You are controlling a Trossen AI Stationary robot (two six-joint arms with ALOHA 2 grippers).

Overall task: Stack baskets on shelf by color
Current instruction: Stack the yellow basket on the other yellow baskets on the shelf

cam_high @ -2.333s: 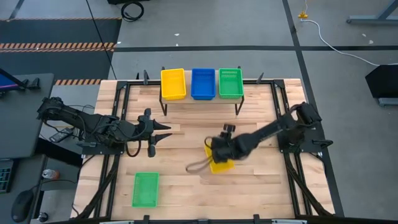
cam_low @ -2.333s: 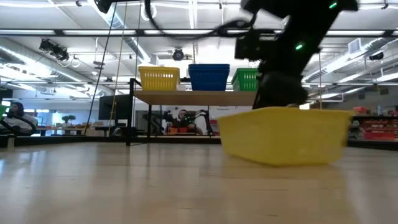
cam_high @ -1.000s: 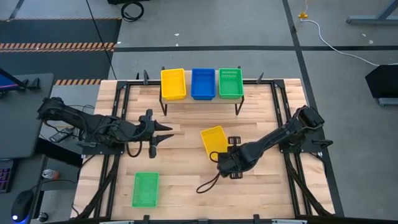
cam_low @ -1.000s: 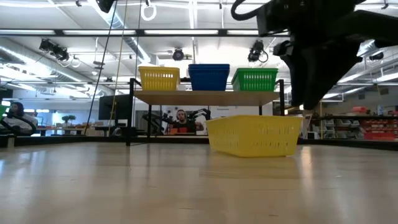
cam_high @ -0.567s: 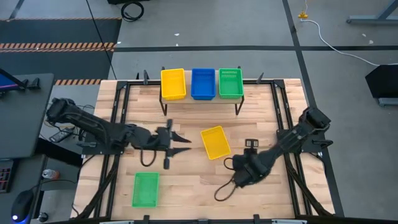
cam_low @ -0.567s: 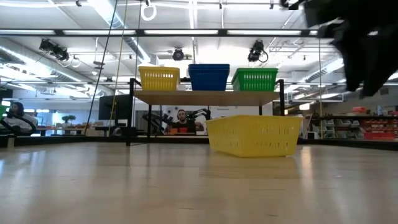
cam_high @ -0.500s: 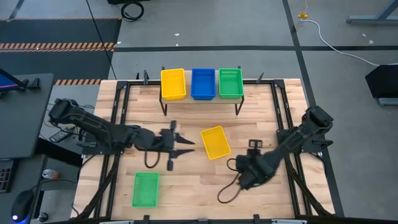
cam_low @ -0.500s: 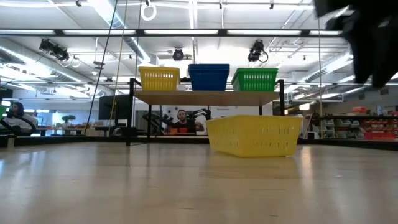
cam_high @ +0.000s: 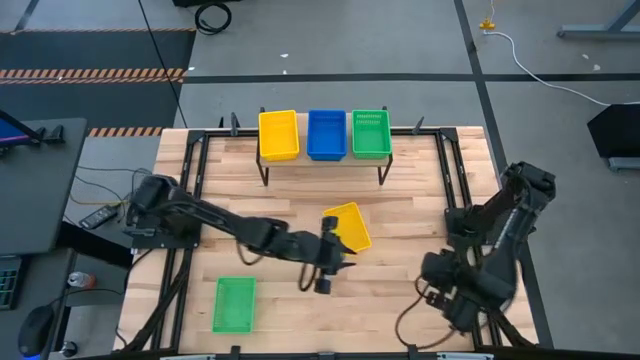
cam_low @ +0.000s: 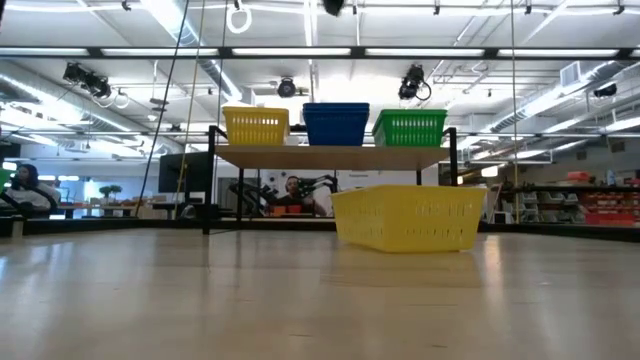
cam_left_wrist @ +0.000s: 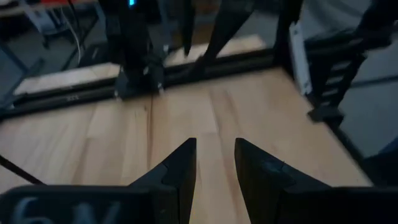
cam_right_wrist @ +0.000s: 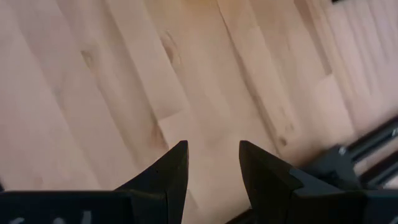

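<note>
A yellow basket (cam_high: 349, 228) (cam_low: 408, 218) sits flat on its bottom mid-table, a little askew. A green basket (cam_high: 234, 304) lies near the table's near-left corner. The shelf (cam_high: 322, 160) (cam_low: 330, 157) at the far edge carries a yellow basket (cam_high: 278, 134), a blue basket (cam_high: 326, 133) and a green basket (cam_high: 370, 132) side by side. My left gripper (cam_high: 340, 255) (cam_left_wrist: 214, 168) is open, held high beside the mid-table yellow basket's near-left corner and pointing toward the table's right. My right gripper (cam_high: 445, 290) (cam_right_wrist: 211, 168) is open over bare wood at the near right.
Black frame rails (cam_high: 190, 200) run along the table's left and right sides, and a loose cable (cam_high: 410, 315) hangs by the right arm. Bare wood (cam_high: 300, 310) lies between the near green basket and the right arm. A person (cam_low: 18, 185) sits far off in the room.
My left arm has reached toward the table's right, from the left side to just beside the mid-table yellow basket. My right arm has drawn away from that basket toward the near-right corner and risen out of the low view. The yellow basket has gone from tilted to flat on the table, a little nearer the shelf.
</note>
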